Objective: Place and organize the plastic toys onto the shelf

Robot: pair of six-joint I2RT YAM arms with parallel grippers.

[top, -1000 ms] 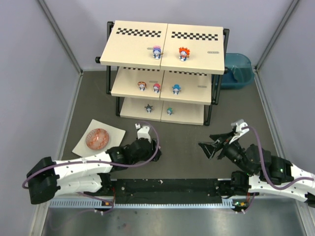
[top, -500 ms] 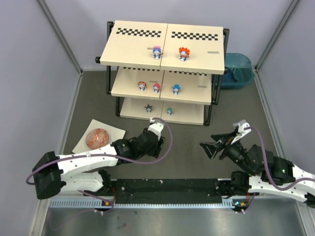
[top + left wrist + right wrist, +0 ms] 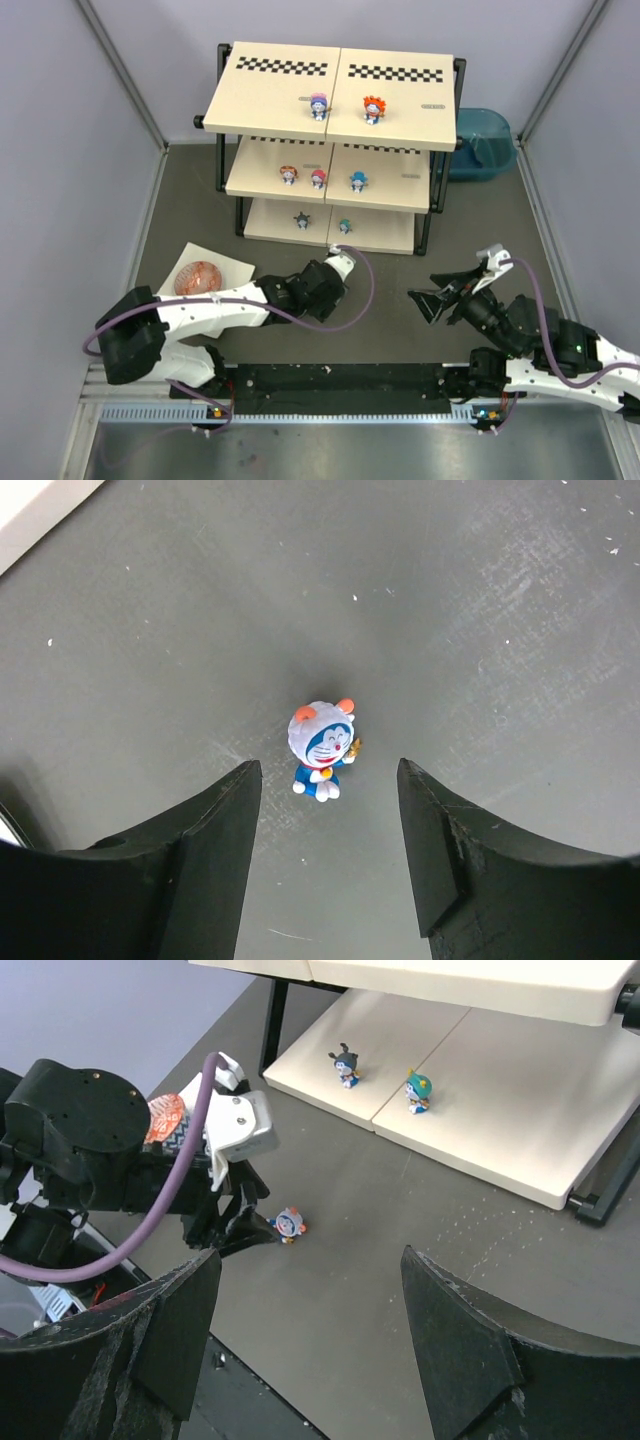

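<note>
Left claw (image 3: 327, 772) released; white-headed toy (image 3: 320, 752) stands between its fingers on desk (image 3: 480, 600), centre frame, untouched. Right claw (image 3: 310, 1265) released, empty.

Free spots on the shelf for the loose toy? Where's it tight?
Top tier: bare left of the purple-headed toy and right of the orange-headed toy. Bottom tier: bare right of the teal toy. Middle tier is tightest, three toys in its centre.
</note>
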